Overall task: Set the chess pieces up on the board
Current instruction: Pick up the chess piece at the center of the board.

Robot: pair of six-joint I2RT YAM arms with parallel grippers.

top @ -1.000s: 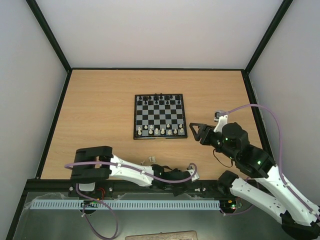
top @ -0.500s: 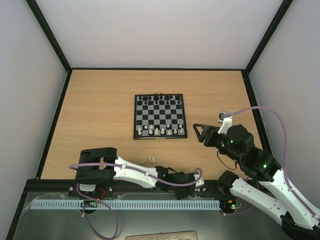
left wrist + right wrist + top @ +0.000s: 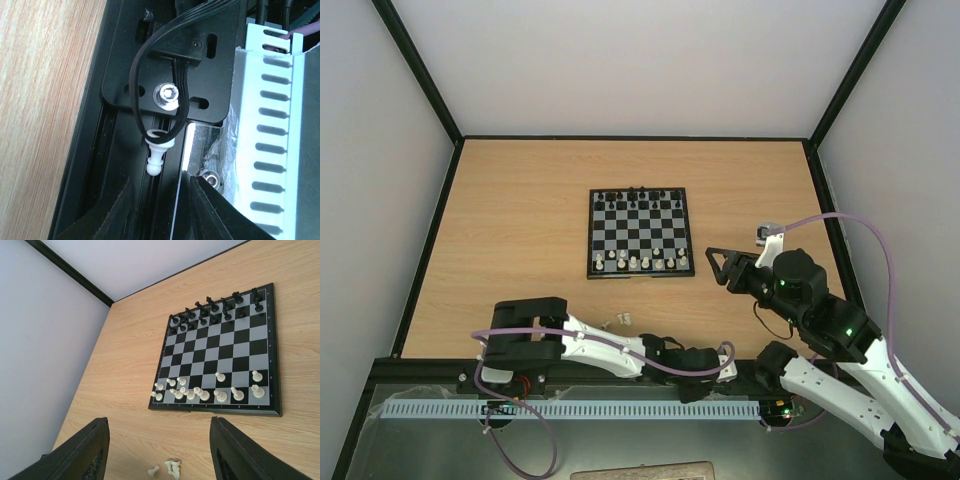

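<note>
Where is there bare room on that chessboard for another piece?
The middle rows of the board, between the black pieces at the far edge and the white pieces at the near edge, are bare. Both edges are crowded.

Readable text, labels, brands, numbers, signs: 0 showing in any view. Board [image 3: 215, 410]: tiny pale marks are running along its black border in the right wrist view, too small to be making out as letters or digits.

One chessboard [image 3: 215, 411], roughly sixteen black pieces [image 3: 212, 304], roughly twelve white pieces [image 3: 220, 396] on it, three loose white pieces [image 3: 172, 467], one stray white pawn [image 3: 156, 159]
</note>
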